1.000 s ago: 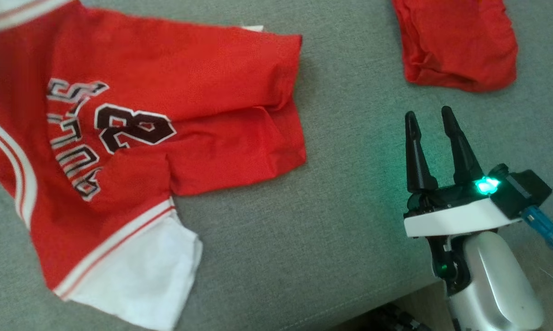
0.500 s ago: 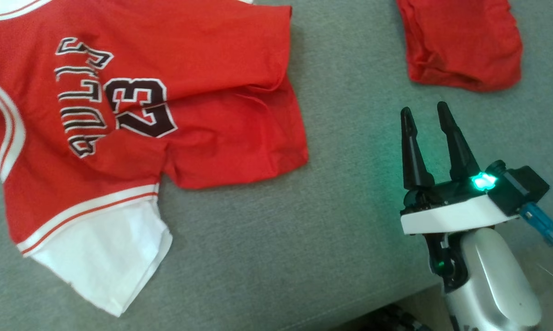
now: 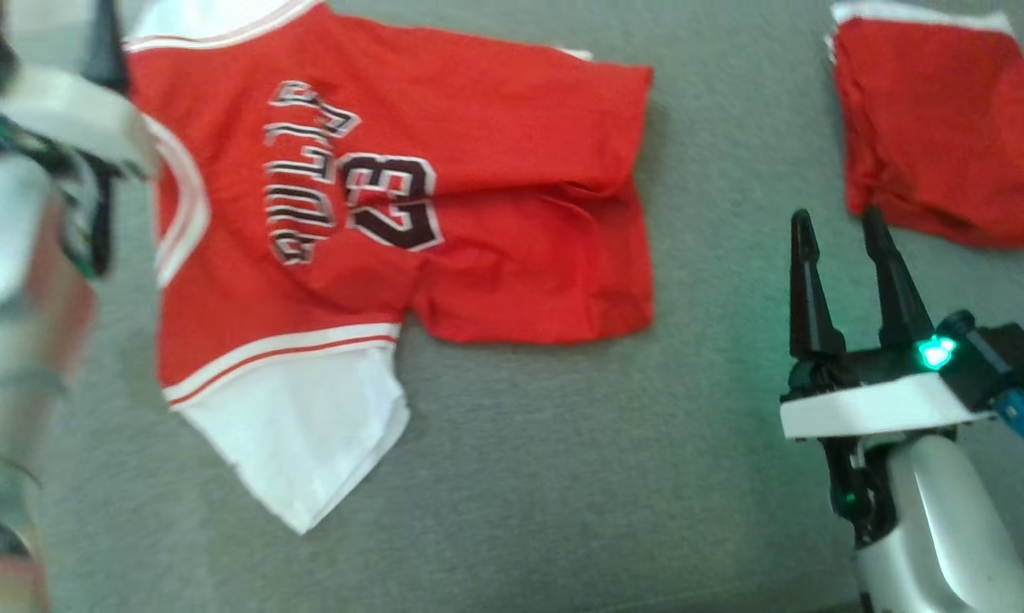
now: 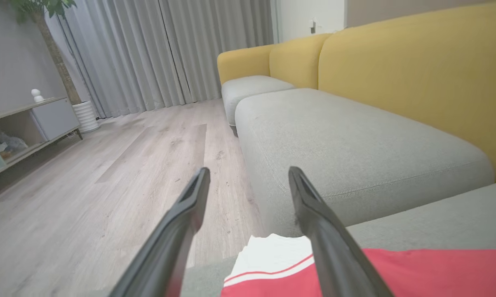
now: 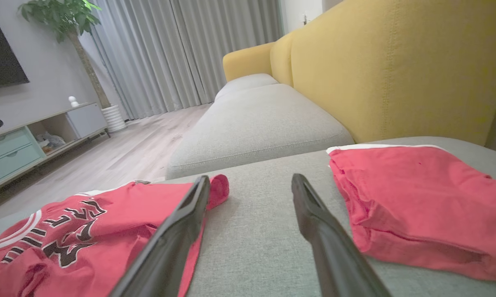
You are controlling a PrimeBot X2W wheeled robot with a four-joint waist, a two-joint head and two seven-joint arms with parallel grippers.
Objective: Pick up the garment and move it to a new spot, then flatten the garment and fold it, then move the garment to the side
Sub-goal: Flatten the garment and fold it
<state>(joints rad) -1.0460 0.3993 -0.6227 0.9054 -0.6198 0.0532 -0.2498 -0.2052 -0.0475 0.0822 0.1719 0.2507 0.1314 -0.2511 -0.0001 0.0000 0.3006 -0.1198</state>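
Two spread left fingers (image 4: 177,231), seemingly over jersey (image 4: 429,272) edge.

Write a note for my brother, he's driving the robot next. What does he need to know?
Left gripper: open, empty, at the white edge of the red Bulls 23 jersey.
Right gripper: open, empty, above the grey sofa cushion.
Jersey: lying on the cushion, creased across the middle.
Folded red garment: far right, apart from the jersey.
Done: jersey set down.
Left: flatten, fold, move aside.
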